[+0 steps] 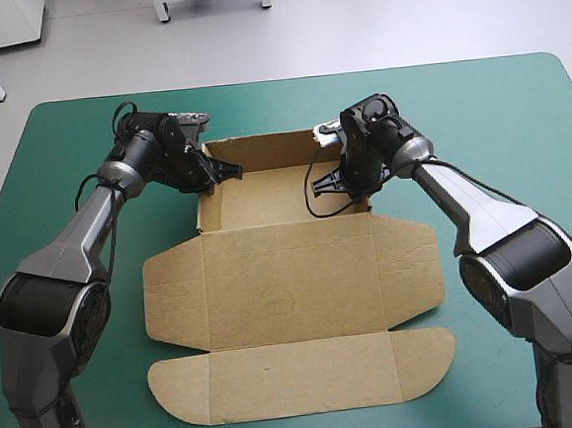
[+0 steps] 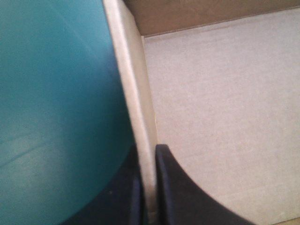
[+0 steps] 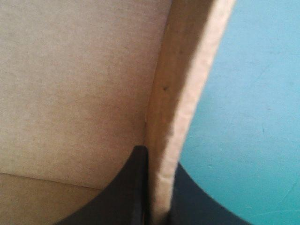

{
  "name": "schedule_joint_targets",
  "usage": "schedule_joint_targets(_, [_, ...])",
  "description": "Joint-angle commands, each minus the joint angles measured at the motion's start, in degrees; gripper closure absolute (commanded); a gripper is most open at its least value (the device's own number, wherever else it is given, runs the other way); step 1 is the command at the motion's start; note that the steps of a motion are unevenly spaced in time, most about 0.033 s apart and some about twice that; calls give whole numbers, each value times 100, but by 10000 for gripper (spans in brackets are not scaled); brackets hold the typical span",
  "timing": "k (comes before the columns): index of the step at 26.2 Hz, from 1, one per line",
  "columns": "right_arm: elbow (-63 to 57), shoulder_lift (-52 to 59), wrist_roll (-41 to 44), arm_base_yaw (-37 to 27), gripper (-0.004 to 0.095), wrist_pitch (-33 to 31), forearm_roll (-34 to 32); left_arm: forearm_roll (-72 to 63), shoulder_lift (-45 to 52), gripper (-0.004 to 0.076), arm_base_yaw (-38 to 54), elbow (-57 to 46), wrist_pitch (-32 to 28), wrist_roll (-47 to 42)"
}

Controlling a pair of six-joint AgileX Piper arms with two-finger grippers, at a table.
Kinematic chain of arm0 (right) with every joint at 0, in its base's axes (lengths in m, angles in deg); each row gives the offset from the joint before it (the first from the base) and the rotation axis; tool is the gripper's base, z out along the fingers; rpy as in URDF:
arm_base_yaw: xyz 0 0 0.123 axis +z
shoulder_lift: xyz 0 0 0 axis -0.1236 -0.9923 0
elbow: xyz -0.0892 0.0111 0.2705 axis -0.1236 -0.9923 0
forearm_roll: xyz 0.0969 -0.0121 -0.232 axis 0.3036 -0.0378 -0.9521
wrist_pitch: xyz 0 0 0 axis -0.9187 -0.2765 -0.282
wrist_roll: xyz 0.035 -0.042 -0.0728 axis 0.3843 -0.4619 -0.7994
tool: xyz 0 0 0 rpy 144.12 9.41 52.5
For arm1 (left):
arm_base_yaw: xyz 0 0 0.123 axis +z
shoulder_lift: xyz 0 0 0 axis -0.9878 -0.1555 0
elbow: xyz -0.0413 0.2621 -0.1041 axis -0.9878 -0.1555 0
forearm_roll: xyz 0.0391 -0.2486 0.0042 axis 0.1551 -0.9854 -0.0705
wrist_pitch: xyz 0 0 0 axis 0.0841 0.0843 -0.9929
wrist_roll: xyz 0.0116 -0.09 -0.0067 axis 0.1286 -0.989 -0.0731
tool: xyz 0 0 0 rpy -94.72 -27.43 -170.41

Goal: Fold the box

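a: table (image 1: 515, 107), teal-green cover. where's the box (image 1: 292, 293)?
b: mid-table. open tray at the far side, walls raised; lid and flaps lie flat toward the near edge. tray floor shows plain board.
a: left gripper (image 1: 226, 171)?
b: fingers pinched on the tray's left wall, one inside, one outside.
a: right gripper (image 1: 335, 179)?
b: same on the right wall, all but together on the board.
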Motion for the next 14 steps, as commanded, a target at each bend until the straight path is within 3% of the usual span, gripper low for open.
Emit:
schedule_joint_targets(1, [162,235,-267,95,911,20,511,-610,199,731,-177,85,140,205])
schedule_joint_targets(5, [162,235,-236,95,847,-5,511,-610,199,705,-177,85,238,306])
schedule_joint_targets(10, [162,235,-213,95,574,-5,500,-633,236,564,-177,85,290,360])
schedule_joint_targets(11, [162,235,-143,95,454,-5,447,-633,273,472,-177,85,290,384])
schedule_joint_targets(12, [162,235,-127,95,408,-5,419,-633,300,431,-177,85,290,384])
schedule_joint_targets(13, [162,235,-105,95,351,-5,352,-633,343,329,-177,85,266,389])
schedule_joint_targets(14, [162,235,-105,95,345,-5,352,-633,370,281,-177,85,239,389])
